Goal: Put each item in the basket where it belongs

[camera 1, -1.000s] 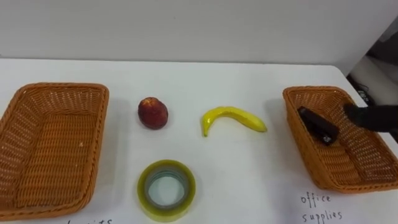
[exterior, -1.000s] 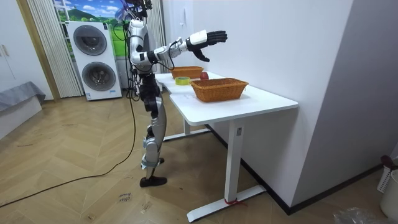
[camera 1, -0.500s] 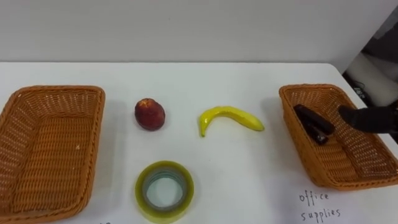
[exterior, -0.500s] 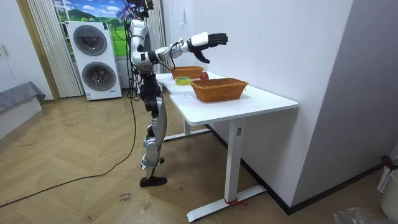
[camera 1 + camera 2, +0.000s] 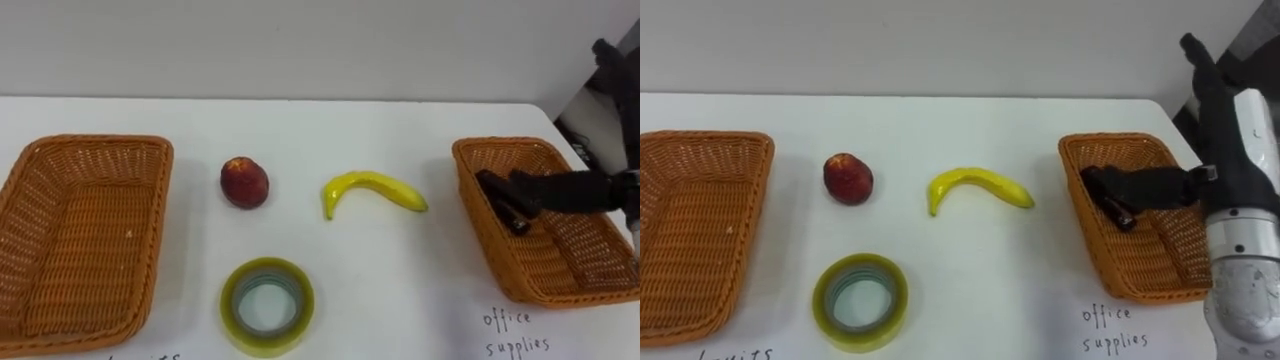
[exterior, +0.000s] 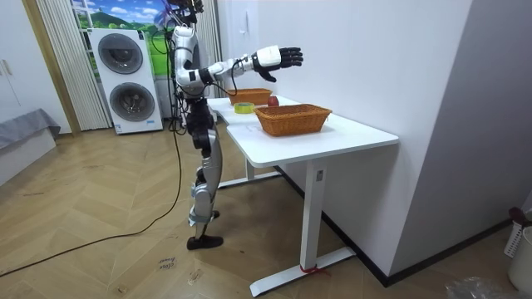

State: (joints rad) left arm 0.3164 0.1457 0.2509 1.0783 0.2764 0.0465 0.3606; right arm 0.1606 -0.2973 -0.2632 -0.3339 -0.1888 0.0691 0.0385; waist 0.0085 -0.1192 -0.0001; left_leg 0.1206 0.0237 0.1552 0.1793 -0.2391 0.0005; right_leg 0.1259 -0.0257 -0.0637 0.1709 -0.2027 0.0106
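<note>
Its right hand (image 5: 565,190) had slid further left over the right basket (image 5: 482,232), fingers straight, slightly apart and empty, above the stapler (image 5: 499,204) lying inside. Banana (image 5: 372,188), apple (image 5: 244,182) and tape (image 5: 267,305) waited on the table (image 5: 400,130); one of them probably came next.

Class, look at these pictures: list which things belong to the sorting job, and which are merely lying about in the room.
Belong to the job: red fruit, banana, tape roll, dark stapler, left basket, right basket.

Just lying about: stacked washing machines, curtain.
</note>
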